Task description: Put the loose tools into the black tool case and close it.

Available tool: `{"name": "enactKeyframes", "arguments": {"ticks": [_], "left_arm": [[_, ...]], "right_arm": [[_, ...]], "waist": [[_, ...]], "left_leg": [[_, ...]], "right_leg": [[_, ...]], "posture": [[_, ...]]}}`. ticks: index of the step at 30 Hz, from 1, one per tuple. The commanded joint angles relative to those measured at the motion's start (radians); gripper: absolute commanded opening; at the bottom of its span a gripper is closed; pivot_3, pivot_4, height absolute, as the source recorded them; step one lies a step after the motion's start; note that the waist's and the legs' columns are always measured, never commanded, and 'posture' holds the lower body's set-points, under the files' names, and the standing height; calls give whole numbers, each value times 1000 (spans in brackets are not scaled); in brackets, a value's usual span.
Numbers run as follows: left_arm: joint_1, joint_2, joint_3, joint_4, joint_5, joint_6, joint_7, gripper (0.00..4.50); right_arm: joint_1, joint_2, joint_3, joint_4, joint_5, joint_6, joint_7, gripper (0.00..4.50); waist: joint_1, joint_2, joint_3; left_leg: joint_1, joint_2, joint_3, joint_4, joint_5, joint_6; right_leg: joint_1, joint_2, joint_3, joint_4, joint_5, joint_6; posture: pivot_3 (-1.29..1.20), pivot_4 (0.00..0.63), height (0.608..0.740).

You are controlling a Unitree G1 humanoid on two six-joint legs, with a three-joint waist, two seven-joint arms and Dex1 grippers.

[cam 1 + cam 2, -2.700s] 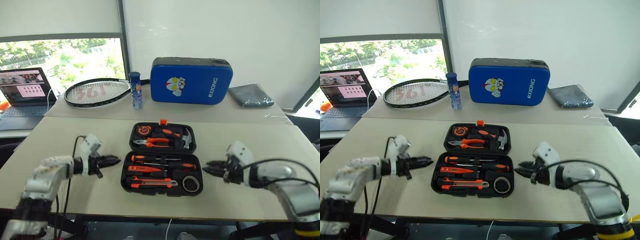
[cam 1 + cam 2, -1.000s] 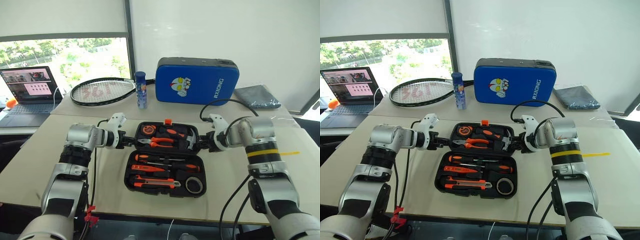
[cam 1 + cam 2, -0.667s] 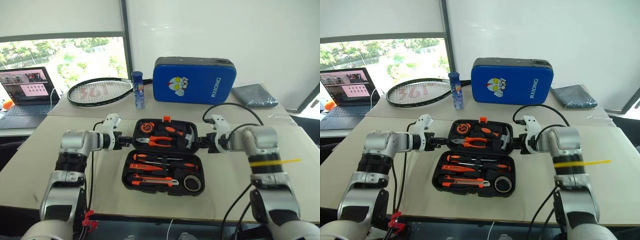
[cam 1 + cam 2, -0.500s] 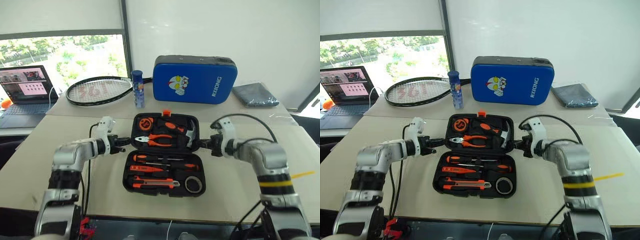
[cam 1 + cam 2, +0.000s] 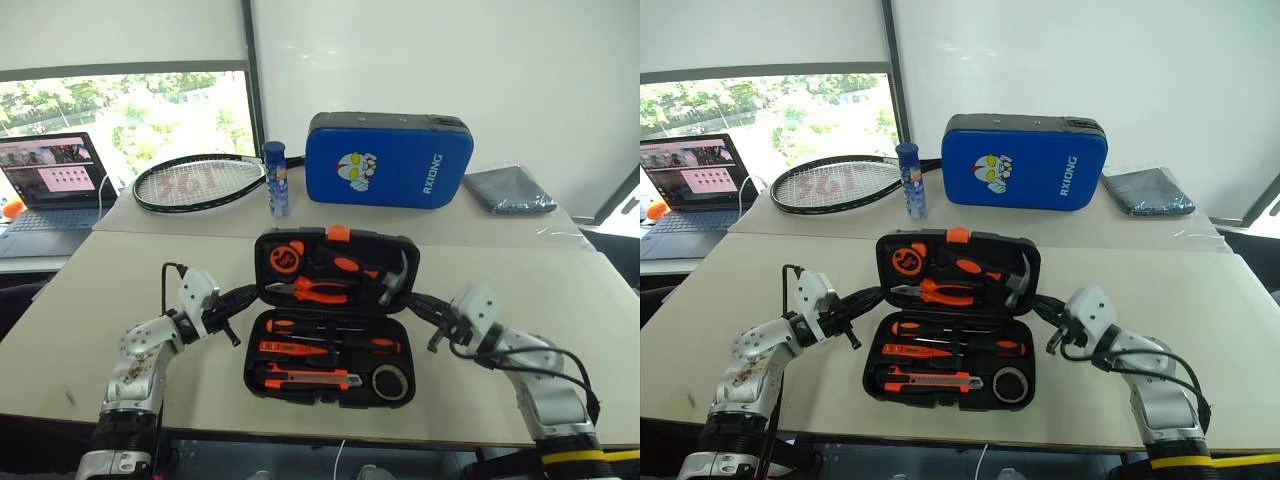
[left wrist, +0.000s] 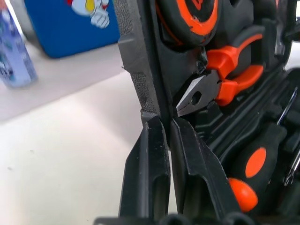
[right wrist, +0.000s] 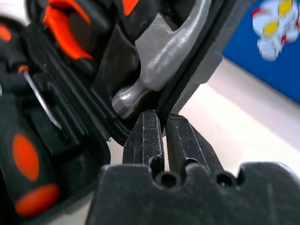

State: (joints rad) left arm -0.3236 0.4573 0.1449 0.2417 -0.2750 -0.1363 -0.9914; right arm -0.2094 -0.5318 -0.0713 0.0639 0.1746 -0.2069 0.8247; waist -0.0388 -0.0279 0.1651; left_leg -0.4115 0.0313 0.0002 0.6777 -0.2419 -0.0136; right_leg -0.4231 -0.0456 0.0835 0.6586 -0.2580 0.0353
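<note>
At the black tool case (image 5: 330, 365) lid's side edges, left fingers (image 6: 149, 176) and right fingers (image 7: 146, 137) closed, lid half-raised.

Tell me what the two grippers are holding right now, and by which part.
Both pinch the raised lid of the tool case: the left gripper on the lid's left edge, the right gripper on its right edge, near the hammer.

Table (image 5: 150, 270): bare to either side of black tool case (image 5: 330, 370). Raised lid (image 5: 335, 270) blocks the middle. Behind: tennis racket (image 5: 195, 183), bottle (image 5: 275, 178), blue padded case (image 5: 388, 160).
</note>
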Motion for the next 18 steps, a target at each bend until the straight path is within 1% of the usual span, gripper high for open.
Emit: {"name": "enactKeyframes", "arguments": {"ticks": [1,2,3,4,5,7,8,9,10,11,12,14,16,17,18], "left_arm": [[25,24,-57,6,46,-213,-73,56],[33,26,-61,15,58,-252,-67,56],[36,29,-64,22,60,-276,-70,56],[43,36,-69,24,60,-291,-76,20],[51,43,-71,29,59,-321,-86,0],[65,58,-74,39,62,-360,-96,743],[71,64,-75,45,59,-369,-100,996],[75,73,-75,55,58,-385,-105,1120],[77,78,-76,62,56,-398,-108,1713],[79,87,-78,71,57,-417,-115,1934],[80,96,-79,80,59,-436,-123,2414],[81,106,-74,91,53,-438,-120,3024],[89,125,-67,96,35,-405,-124,3044],[96,137,-59,96,20,-384,-130,3044],[102,148,-50,93,3,-360,-133,3044]], "right_arm": [[7,-29,12,7,-6,-257,73,0],[9,-35,9,27,-27,-332,63,0],[12,-43,13,42,-33,-362,69,0],[18,-51,17,53,-30,-396,79,414],[23,-61,21,62,-35,-432,85,663],[33,-81,32,76,-50,-519,101,1289],[36,-93,36,89,-64,-562,102,1720],[37,-106,38,105,-80,-606,101,1850],[37,-115,39,118,-89,-636,99,2448],[35,-125,39,136,-105,-683,93,2678],[34,-134,40,149,-114,-711,90,3143],[36,-150,41,176,-132,-753,79,3794],[48,-171,39,204,-137,-763,71,4293],[53,-184,37,216,-138,-776,65,4416],[58,-196,34,224,-136,-776,61,4416]], "waist": [[0,0,0],[0,0,0],[0,0,0],[0,0,0],[0,0,0],[-1,0,0],[-2,0,0],[-2,0,0],[-1,0,0],[-1,0,0],[-1,0,0],[-3,0,0],[-4,0,0],[-4,0,0],[-5,0,0]], "left_leg": [[1,0,0,0,0,0],[1,0,1,0,0,0],[2,0,0,-1,0,0],[2,0,1,-1,0,0],[2,0,1,-1,0,0],[3,0,1,-1,0,0],[4,1,1,-1,0,0],[5,1,1,-1,0,0],[5,1,2,-1,0,0],[6,1,2,-1,0,0],[6,1,2,0,0,0],[7,0,2,1,0,0],[10,1,3,0,0,1],[15,1,3,0,0,1],[18,1,3,-1,0,1]], "right_leg": [[0,0,1,0,0,0],[0,0,1,0,0,0],[1,0,1,0,0,0],[1,0,1,0,0,0],[1,0,1,0,0,0],[2,0,1,0,0,0],[3,1,2,0,0,0],[3,1,2,1,0,0],[4,1,2,1,0,0],[4,1,2,1,0,0],[4,1,2,2,0,0],[5,1,3,3,0,0],[7,2,4,4,0,0],[12,2,4,4,0,0],[16,3,4,3,0,0]], "posture": [[0,150,740],[0,150,740],[0,150,740],[0,150,740],[0,150,740],[0,150,740],[0,150,740],[0,150,740],[0,150,740],[0,150,740],[0,150,740],[0,150,740],[0,150,740],[0,150,740],[0,150,740]]}}
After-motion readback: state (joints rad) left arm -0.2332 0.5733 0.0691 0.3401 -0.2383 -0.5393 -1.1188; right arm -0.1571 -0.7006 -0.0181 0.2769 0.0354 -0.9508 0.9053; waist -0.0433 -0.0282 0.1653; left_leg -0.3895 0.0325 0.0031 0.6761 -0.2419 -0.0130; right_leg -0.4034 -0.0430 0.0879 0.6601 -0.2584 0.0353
